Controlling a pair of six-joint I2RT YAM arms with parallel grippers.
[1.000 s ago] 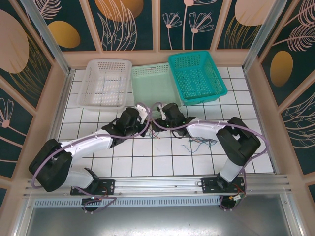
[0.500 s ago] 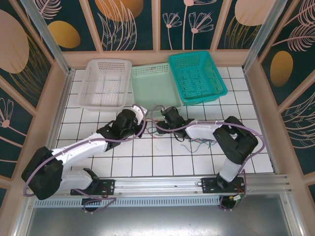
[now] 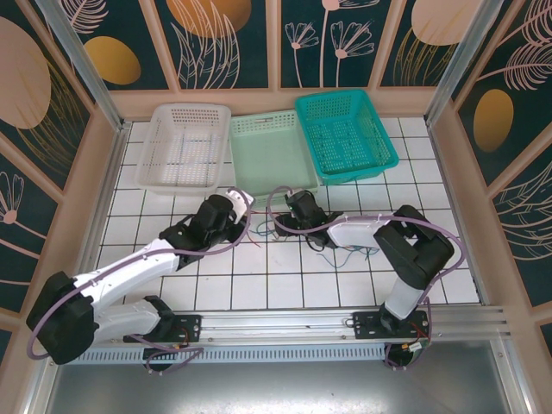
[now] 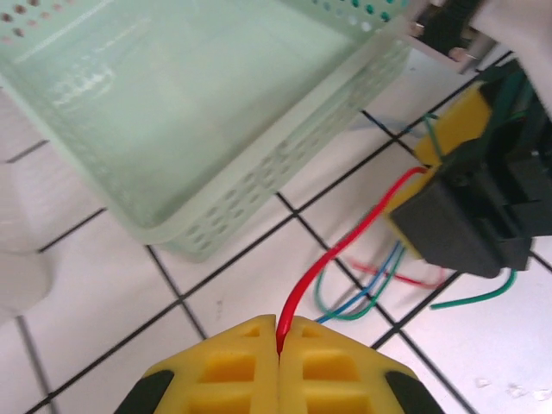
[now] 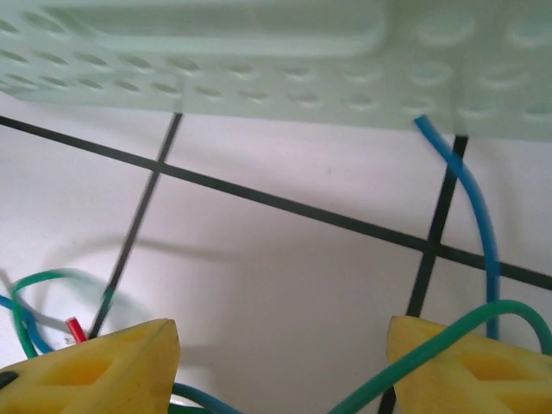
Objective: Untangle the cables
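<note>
My left gripper (image 4: 279,332) is shut on one end of a red cable (image 4: 345,250), which arcs up to the right gripper's black and yellow head (image 4: 466,198). Green and blue cables (image 4: 371,297) loop on the tile below it. In the top view, the left gripper (image 3: 245,210) and right gripper (image 3: 280,222) sit close together before the pale green basket (image 3: 267,151), and a loose cable bundle (image 3: 345,252) lies right of them. My right gripper (image 5: 280,332) is open; a green cable (image 5: 414,366) crosses its right finger, a blue cable (image 5: 479,216) rises to the basket wall, and a red tip (image 5: 75,328) lies at the left.
A white basket (image 3: 185,147) stands at the back left and a teal basket (image 3: 345,134) at the back right, flanking the pale green one. The pale green basket's perforated wall (image 5: 259,86) is just beyond the right fingers. White tiled floor spreads toward the near edge.
My left arm has drawn back to the left with its jaws shut on the red cable, which now spans the gap to the right gripper. The right gripper has moved down and a little sideways.
</note>
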